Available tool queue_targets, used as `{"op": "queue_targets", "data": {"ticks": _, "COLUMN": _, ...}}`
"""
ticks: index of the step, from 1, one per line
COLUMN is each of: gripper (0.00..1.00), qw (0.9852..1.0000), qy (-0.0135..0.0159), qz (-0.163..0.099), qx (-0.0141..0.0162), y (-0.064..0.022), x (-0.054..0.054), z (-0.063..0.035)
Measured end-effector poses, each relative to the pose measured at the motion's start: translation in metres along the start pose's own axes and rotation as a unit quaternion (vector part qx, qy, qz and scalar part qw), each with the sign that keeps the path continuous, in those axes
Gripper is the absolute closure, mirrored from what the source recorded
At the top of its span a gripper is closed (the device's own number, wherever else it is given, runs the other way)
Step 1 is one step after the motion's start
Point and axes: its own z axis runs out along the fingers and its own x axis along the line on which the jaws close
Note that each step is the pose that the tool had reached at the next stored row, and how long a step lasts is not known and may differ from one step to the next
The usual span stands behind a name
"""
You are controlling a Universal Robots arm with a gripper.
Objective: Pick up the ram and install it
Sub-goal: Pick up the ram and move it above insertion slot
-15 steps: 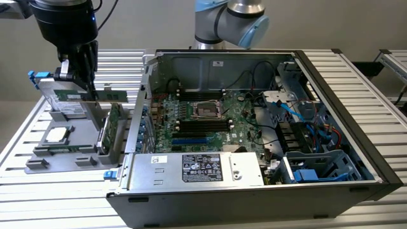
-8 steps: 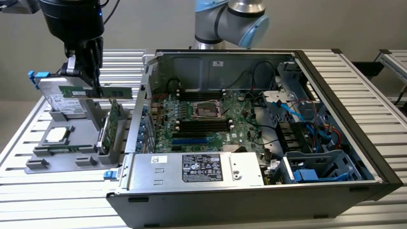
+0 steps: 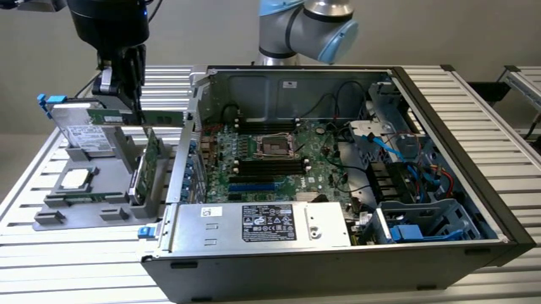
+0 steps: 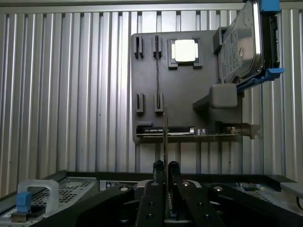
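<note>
Entry, single arm, ram install. Clock directions are read on the exterior view's face.

The gripper (image 3: 131, 107) hangs at about 10 o'clock in the scene, above the far end of the grey parts tray (image 3: 50, 215). The jaws are pinched on the ram (image 3: 161, 118). In the wrist view I see the fingers (image 4: 158, 172) pressed against both faces of the thin board (image 4: 164, 137), which is edge-on there.

The ram is lifted clear of the tray and carried in the grip, not seated anywhere. Its long axis runs roughly 9 to 3, level, with the longer part sticking out toward 3 o'clock.

On the tray below it are the hard drive (image 3: 85, 136), standing tilted, and the expansion card (image 3: 151, 164), standing upright just beside the case wall.

Key relation: the black memory slots (image 3: 270, 166) on the motherboard (image 3: 317, 183) lie at about 4 o'clock from the jaws. They sit inside the open computer case (image 3: 507, 209), with the case's near side wall between the two. The slots also run close to 9 to 3, so I judge the stick roughly parallel to them already.

Pick looks done; install not yet.
</note>
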Motion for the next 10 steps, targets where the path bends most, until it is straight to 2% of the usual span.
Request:
{"op": "queue_targets", "data": {"ticks": 2, "gripper": 0.84, "qw": 1.0000, "qy": 0.0001, "qz": 0.000, "qx": -0.0004, "y": -0.0037, "x": -0.001, "z": -0.0008}}
{"op": "queue_targets", "data": {"ticks": 6, "gripper": 0.84, "qw": 1.0000, "qy": -0.0001, "qz": 0.000, "qx": -0.0004, "y": -0.0039, "x": -0.001, "z": -0.0008}}
{"op": "queue_targets", "data": {"ticks": 7, "gripper": 0.84, "qw": 1.0000, "qy": 0.0005, "qz": 0.000, "qx": -0.0004, "y": -0.0060, "x": -0.001, "z": -0.0010}}
{"op": "queue_targets", "data": {"ticks": 10, "gripper": 0.84, "qw": 1.0000, "qy": 0.0007, "qz": 0.000, "qx": -0.0004, "y": -0.0194, "x": -0.001, "z": -0.0027}}
